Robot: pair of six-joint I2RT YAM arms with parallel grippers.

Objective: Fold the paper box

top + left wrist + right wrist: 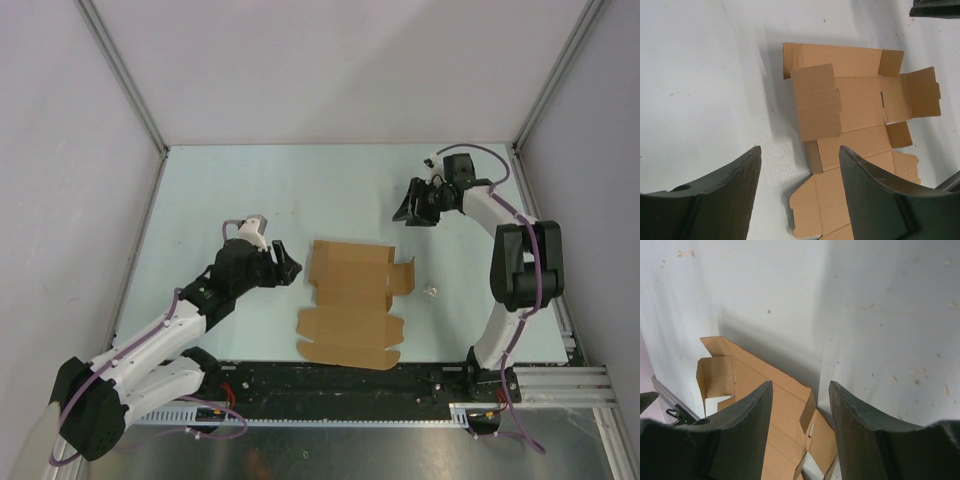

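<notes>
The paper box [350,295] lay unfolded on the tabletop [300,190] — just ahead of the left jaws, spread and empty; the right jaws, also spread, hung well apart.

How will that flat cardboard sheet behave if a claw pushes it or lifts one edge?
Thin and probably light, the paper box would likely slide on the smooth table. Lifted by an edge, it should flop along its creases; several flaps stand raised.
</notes>
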